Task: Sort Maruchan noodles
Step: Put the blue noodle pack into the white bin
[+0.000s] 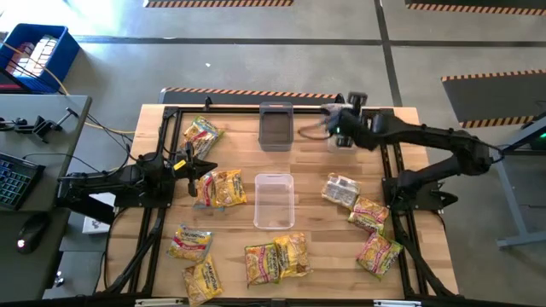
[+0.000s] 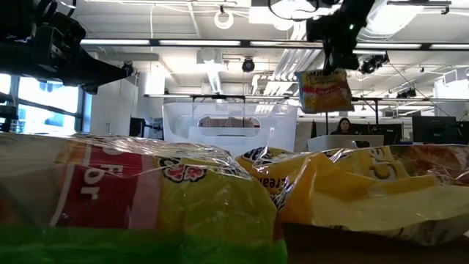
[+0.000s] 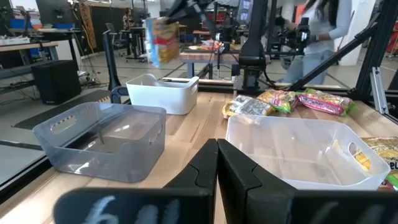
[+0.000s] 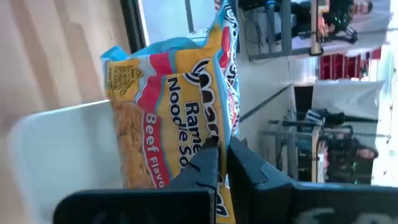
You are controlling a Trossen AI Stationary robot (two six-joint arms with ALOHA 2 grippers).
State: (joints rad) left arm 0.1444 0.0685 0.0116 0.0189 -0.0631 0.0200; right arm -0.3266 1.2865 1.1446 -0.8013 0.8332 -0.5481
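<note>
My right gripper (image 1: 339, 128) is raised at the table's far side, shut on a yellow, red and blue ramen packet (image 4: 174, 118). The packet hangs in the air in the low view (image 2: 325, 90), over a white bin (image 4: 56, 155). My left gripper (image 3: 217, 168) is shut and empty at the table's left (image 1: 189, 166), near a yellow packet (image 1: 220, 188). Other packets lie flat on the table: one at the far left (image 1: 201, 133), several along the near edge (image 1: 273, 260) and several at the right (image 1: 368, 213). My right gripper pinches the packet between its two fingers at one end edge (image 4: 208, 134). The fingers slant downward, nearer level than straight down. The packet hangs below the fingers (image 2: 326, 73), upright and lifted clear of the table and the bin.
A grey bin (image 1: 275, 126) stands at the far middle and a clear bin (image 1: 274, 200) at the table's middle, both seen in the left wrist view too. The white bin (image 3: 163, 93) stands to the right of the grey one. People show in the room beyond the table.
</note>
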